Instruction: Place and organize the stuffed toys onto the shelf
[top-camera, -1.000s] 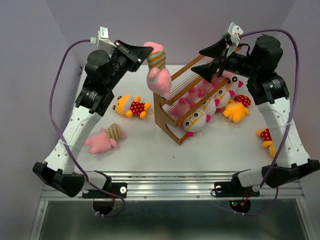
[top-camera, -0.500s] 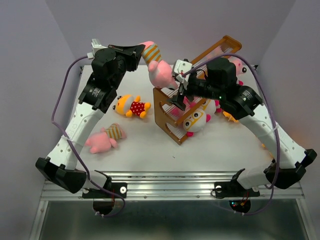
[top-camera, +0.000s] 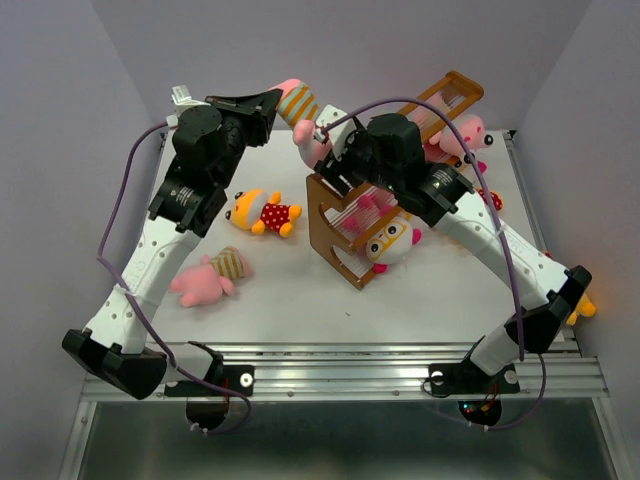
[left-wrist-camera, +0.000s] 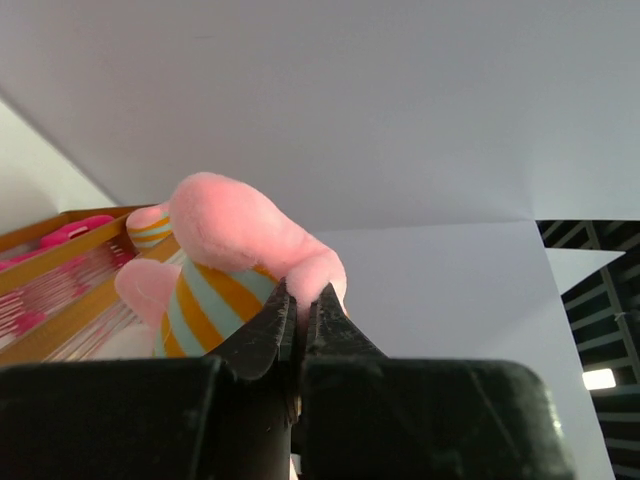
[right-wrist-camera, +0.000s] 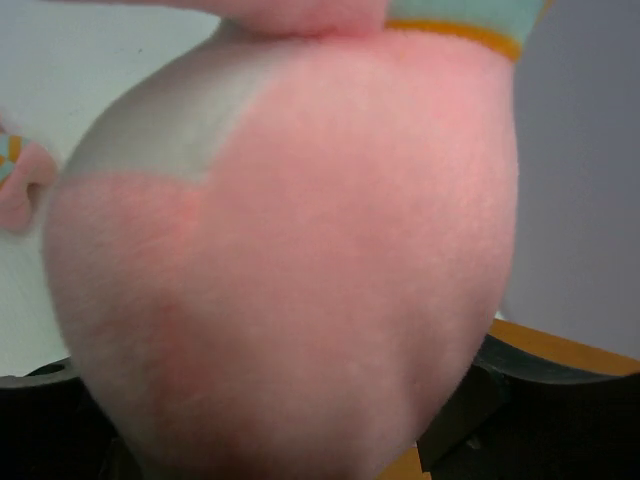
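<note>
Pink plush toy in an orange-and-teal striped shirt (top-camera: 303, 108), hung in the air from the left pincer (left-wrist-camera: 300, 300), which is shut narrowly on a pinch of one soft limb. The body and head droop below and to the right of that pincer, above the near end panel of the orange-brown wooden two-tier shelf (top-camera: 325, 215).

The right pincer (top-camera: 335, 150) is brought against the hanging head, and its wrist view is filled with pink pile. Dark finger parts are seen low at either side, so the jaws stand wide about the toy; whether they press it cannot be told.

A white-faced plush with orange glasses (top-camera: 392, 240) is lodged on the lower tier below the right pincer. A yellow-orange plush in red polka dots (top-camera: 262, 213) and a second pink striped plush (top-camera: 208, 278) lie on the white counter (top-camera: 290, 300) below the left pincer.

The toy is judged light, limp and compressible, neither slippery nor fragile. A hold across the full head or trunk is judged surer than one on a limb, from which it swings
</note>
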